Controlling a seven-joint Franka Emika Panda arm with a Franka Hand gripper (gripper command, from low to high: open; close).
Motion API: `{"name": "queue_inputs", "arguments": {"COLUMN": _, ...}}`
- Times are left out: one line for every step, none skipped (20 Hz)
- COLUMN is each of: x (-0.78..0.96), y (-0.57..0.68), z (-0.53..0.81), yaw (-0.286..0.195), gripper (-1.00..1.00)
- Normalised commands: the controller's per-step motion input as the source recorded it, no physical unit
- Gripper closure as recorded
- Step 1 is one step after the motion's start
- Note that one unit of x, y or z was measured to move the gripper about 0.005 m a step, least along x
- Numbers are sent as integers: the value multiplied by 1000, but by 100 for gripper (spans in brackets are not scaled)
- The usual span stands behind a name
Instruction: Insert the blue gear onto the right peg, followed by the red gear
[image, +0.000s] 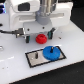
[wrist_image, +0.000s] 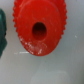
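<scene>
The red gear (image: 41, 37) lies flat on the white table just behind the black-framed grey plate (image: 33, 59). In the wrist view it (wrist_image: 39, 27) fills the middle, its centre hole facing the camera. The blue gear (image: 51, 52) sits on the plate's end toward the exterior view's right and has the right peg poking up through its hole. The plate's other pin (image: 36, 55) stands bare. My gripper (image: 43, 34) hangs directly over the red gear with its dark fingers apart on either side of it. One finger shows in the wrist view.
A dark teal gripper finger shows at the edge of the wrist view beside the red gear. A black cable (image: 9, 31) runs along the table toward the exterior view's left. The white table (image: 15, 65) lies around the plate.
</scene>
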Motion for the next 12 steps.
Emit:
{"name": "queue_inputs", "arguments": {"x": -12, "y": 12, "z": -68, "yaw": 0, "gripper": 100}}
{"name": "queue_inputs", "arguments": {"x": -33, "y": 59, "z": -59, "yaw": 0, "gripper": 100}}
{"name": "queue_inputs", "arguments": {"x": -6, "y": 11, "z": -65, "yaw": 0, "gripper": 100}}
{"name": "queue_inputs", "arguments": {"x": 6, "y": 11, "z": -57, "yaw": 0, "gripper": 100}}
{"name": "queue_inputs", "arguments": {"x": 10, "y": 15, "z": -50, "yaw": 0, "gripper": 100}}
{"name": "queue_inputs", "arguments": {"x": 24, "y": 10, "z": -50, "yaw": 0, "gripper": 100}}
{"name": "queue_inputs", "arguments": {"x": 43, "y": 0, "z": 0, "yaw": 0, "gripper": 100}}
{"name": "queue_inputs", "arguments": {"x": 0, "y": 3, "z": 0, "yaw": 0, "gripper": 100}}
{"name": "queue_inputs", "arguments": {"x": -60, "y": 127, "z": -41, "yaw": 0, "gripper": 100}}
{"name": "queue_inputs", "arguments": {"x": -67, "y": 132, "z": -33, "yaw": 0, "gripper": 100}}
{"name": "queue_inputs", "arguments": {"x": -28, "y": 131, "z": -11, "yaw": 0, "gripper": 100}}
{"name": "queue_inputs", "arguments": {"x": 13, "y": 57, "z": 61, "yaw": 0, "gripper": 100}}
